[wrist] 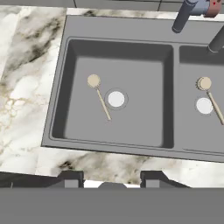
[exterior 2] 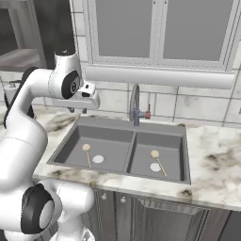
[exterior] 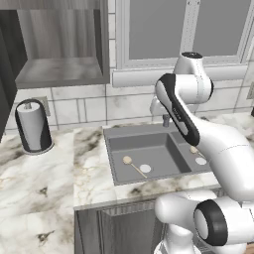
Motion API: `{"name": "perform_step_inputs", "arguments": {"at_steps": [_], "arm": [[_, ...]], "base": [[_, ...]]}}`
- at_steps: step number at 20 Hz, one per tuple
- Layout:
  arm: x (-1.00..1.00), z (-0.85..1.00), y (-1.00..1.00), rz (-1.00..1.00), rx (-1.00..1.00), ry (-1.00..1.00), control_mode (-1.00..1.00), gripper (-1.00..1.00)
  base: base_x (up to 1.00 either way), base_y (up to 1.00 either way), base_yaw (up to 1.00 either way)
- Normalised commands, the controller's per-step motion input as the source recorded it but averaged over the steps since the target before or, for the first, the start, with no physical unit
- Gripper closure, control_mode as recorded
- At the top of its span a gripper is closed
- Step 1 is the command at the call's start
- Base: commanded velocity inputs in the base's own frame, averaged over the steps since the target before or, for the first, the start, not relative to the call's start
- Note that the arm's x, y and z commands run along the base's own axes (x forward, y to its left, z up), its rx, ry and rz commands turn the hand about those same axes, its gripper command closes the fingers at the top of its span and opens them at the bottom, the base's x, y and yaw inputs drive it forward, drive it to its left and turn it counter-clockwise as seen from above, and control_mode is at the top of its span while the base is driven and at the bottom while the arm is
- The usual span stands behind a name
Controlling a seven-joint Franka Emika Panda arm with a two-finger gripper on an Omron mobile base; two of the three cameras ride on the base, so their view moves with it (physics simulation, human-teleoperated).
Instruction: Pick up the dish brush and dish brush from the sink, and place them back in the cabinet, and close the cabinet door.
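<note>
Claw (wrist: 112,178) hangs above the front edge of the sink (wrist: 65,83), its two dark fingertips (wrist: 71,178) standing apart with nothing between them, so it is open and empty. From the right base view the hand (exterior 2: 84,100) sits over the front edge of the left basin, well above the basin floor.

One dish brush (wrist: 99,97) lies flat on the floor of the left basin, its round head toward the back and its thin handle running toward the front, just beside the white drain disc (wrist: 116,99). The same brush shows in the left base view (exterior: 133,165) and the right base view (exterior 2: 87,153). A second dish brush (wrist: 211,97) lies in the right basin, head at the back, its handle passing right next to that basin's white drain (wrist: 204,105); it also shows in the right base view (exterior 2: 158,161), and in the left base view its head (exterior: 194,149) and part of its handle peek out beside the arm.

At the back of the sink stands the faucet (exterior 2: 135,107) with a red lever. The desk (exterior: 39,173) is white-brown marble. On it, to the left, stands a paper towel roll in a dark holder (exterior: 32,126). Above that the cabinet (exterior: 59,74) stands open, its shelf bare, with the cabinet door (exterior: 5,74) swung out at the left edge of the left base view
</note>
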Motion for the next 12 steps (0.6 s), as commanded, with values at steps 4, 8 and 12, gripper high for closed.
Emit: {"name": "perform_step_inputs", "arguments": {"at_steps": [4,8,12], "arm": [[0.0,0.0,-0.13,0.01,0.0,0.0,-1.0,-1.0],[0.0,-0.18,-0.44,0.07,0.0,0.0,-1.0,-1.0],[0.0,-0.27,-0.66,0.11,0.0,0.0,-1.0,-1.0]], "base": [[0.0,0.0,0.0],[0.0,0.0,0.0],[0.0,0.0,0.0]]}}
